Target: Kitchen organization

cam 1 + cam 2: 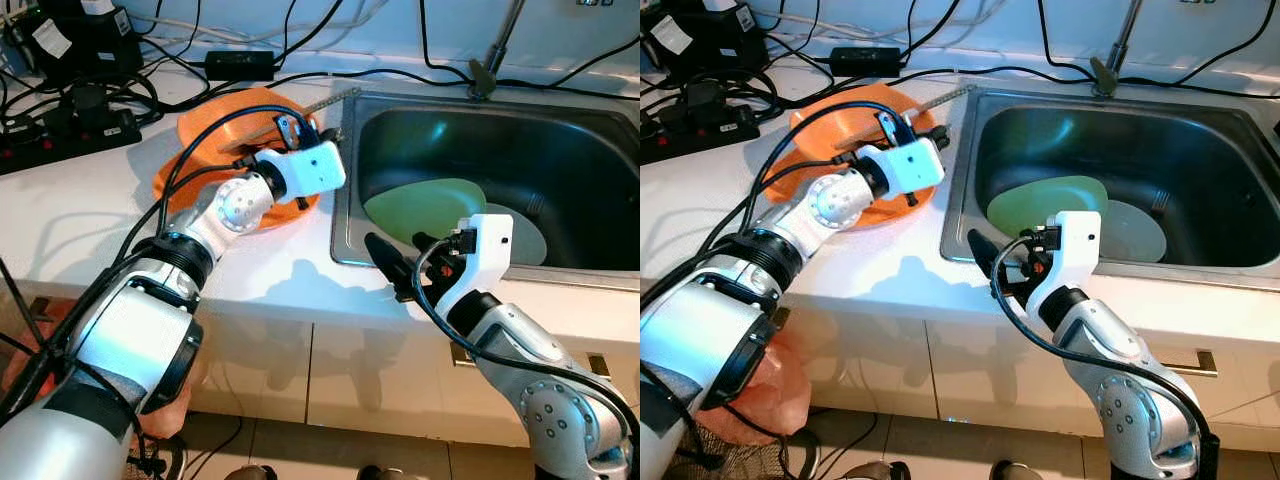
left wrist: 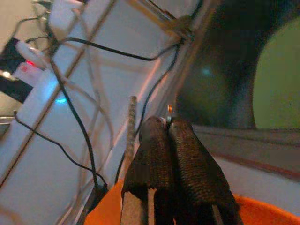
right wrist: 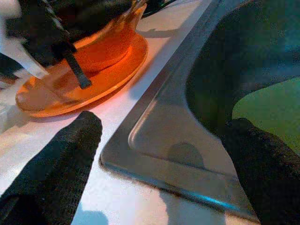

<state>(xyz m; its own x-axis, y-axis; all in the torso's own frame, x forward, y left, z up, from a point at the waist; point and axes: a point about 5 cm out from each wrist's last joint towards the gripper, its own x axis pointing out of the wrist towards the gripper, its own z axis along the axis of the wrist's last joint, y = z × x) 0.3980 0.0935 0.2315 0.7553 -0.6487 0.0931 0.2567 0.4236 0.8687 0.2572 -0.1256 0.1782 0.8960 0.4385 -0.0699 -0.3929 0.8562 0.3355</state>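
orange plates (image 1: pixel 215 130): glossy, stacked on white counter (image 1: pixel 80 210) under left gripper (image 2: pixel 166 129), fingers pressed together, nothing visibly held | right gripper (image 3: pixel 164 154): spread wide over sink (image 1: pixel 480 140) rim corner, empty | green plate (image 1: pixel 1045 205) in sink beyond it | writing: none legible | cables, power strip (image 1: pixel 65 135) behind left gripper

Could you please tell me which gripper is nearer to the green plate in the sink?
Right gripper, at the sink's front rim beside the green plate; left gripper is over the orange plates.
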